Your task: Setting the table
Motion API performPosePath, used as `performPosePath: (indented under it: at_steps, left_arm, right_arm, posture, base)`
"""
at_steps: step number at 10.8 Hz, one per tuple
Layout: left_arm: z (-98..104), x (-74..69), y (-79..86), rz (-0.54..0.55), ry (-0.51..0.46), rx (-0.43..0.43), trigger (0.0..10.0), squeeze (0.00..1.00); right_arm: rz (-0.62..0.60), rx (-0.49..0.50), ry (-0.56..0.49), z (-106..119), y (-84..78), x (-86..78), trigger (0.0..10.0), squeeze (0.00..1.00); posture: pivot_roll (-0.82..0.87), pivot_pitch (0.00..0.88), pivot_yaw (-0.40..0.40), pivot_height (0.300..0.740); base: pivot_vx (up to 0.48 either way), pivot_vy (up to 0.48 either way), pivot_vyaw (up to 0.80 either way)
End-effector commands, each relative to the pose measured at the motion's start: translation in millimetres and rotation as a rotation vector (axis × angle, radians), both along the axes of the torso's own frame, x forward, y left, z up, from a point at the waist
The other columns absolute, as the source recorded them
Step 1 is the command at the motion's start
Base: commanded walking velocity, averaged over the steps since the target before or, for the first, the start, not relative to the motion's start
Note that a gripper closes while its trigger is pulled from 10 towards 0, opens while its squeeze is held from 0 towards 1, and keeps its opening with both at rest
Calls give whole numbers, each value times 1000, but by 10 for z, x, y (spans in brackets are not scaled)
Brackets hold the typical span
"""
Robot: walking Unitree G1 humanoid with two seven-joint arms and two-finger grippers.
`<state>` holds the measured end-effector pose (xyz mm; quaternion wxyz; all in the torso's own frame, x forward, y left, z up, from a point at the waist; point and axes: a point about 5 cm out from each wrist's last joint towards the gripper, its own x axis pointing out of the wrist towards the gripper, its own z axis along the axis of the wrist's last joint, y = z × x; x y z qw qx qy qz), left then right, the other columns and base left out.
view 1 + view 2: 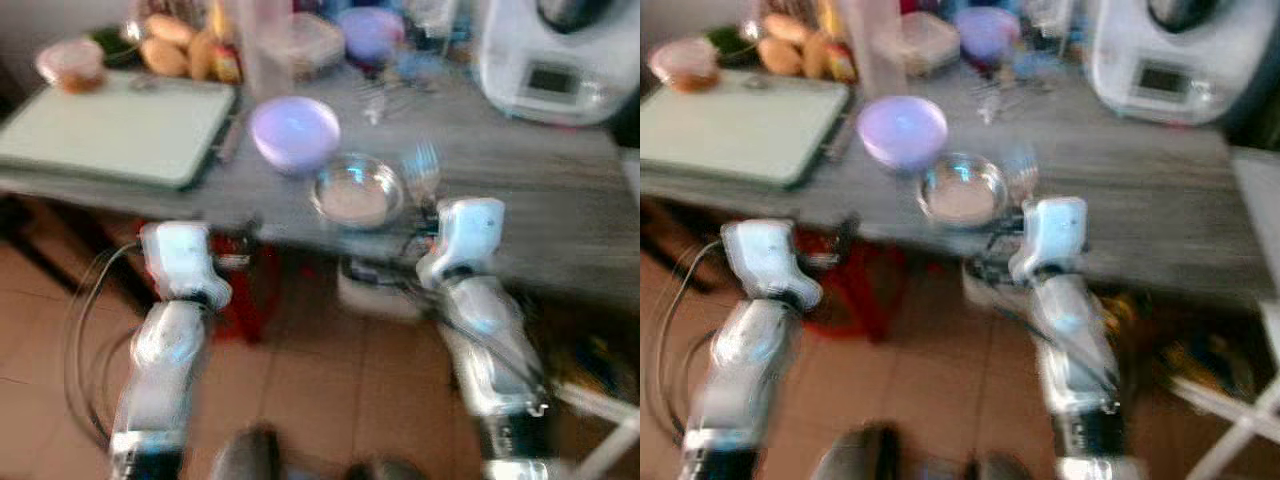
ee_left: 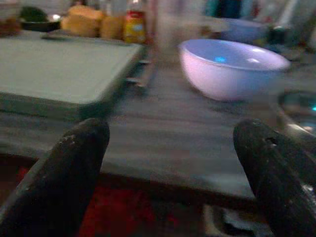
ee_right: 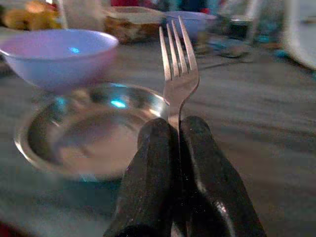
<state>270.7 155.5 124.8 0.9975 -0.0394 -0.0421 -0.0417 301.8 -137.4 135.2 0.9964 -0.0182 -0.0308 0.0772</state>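
My right gripper (image 3: 178, 129) is shut on a metal fork (image 3: 178, 64), its tines pointing up and away over the grey table (image 1: 520, 190). The fork (image 1: 424, 170) hangs just right of a steel bowl (image 1: 356, 190) near the table's front edge. Behind that bowl sits a lilac bowl (image 1: 294, 130). My left gripper (image 2: 173, 163) is open and holds nothing, level with the table's front edge, facing the lilac bowl (image 2: 232, 66). Both silver arms reach forward from below the table edge.
A pale green cutting board (image 1: 115, 130) lies at the table's left. Bread rolls (image 1: 175, 45), a pink container (image 1: 72, 62), another lilac bowl (image 1: 368, 30) and loose cutlery crowd the back. A white kitchen machine (image 1: 555, 55) stands back right. Tiled floor lies below.
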Motion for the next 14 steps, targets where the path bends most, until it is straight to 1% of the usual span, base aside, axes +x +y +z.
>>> performPosePath:
  at_steps: [1,3,5,6,7,8,9,10,11,13,14]
  left_arm:
    - [38,-22,-49,-20,-21,-4,10000,0]
    - [25,-81,55,25,-25,5,10000,0]
    - [24,-93,113,41,-22,11,10000,0]
    - [47,-80,137,49,-25,19,10000,0]
    - [84,-62,139,40,-33,28,10000,0]
    - [118,-51,147,31,-40,39,10000,0]
    - [135,-65,171,30,-39,43,10000,0]
    - [106,-85,158,29,-29,39,10000,0]
    - [100,-95,106,18,-25,32,10000,0]
    - [110,-104,81,10,-21,27,10000,0]
    - [98,-108,95,9,-13,31,10000,0]
  right_arm:
    - [-47,-14,-8,16,-132,-1,10000,0]
    - [-79,-11,-11,5,-165,0,10000,0]
    - [-142,-3,-20,23,-219,13,10000,0]
    - [-190,49,9,6,-284,43,10000,0]
    - [-200,110,38,12,-296,94,10000,0]
    - [-203,112,33,59,-277,130,10000,0]
    - [-250,164,61,71,-302,150,10000,0]
    - [-266,194,82,34,-330,158,10000,0]
    - [-273,212,94,23,-346,169,10000,0]
    - [-281,222,85,66,-381,214,10000,0]
    - [-269,293,73,120,-400,287,10000,0]
  posture:
    - [-36,114,-1,740]
    - [-29,121,-2,740]
    - [-20,127,-2,740]
    - [-14,139,2,740]
    - [-16,161,5,740]
    - [-24,177,7,740]
    - [-25,196,5,740]
    - [-25,199,4,740]
    - [-24,198,7,740]
    - [-21,199,12,740]
    - [-17,199,15,740]
  base:
    - [0,0,0]
    - [0,0,0]
    - [0,0,0]
    - [0,0,0]
    - [0,0,0]
    - [0,0,0]
    - [0,0,0]
    - [0,0,0]
    - [0,0,0]
    - [0,0,0]
    - [0,0,0]
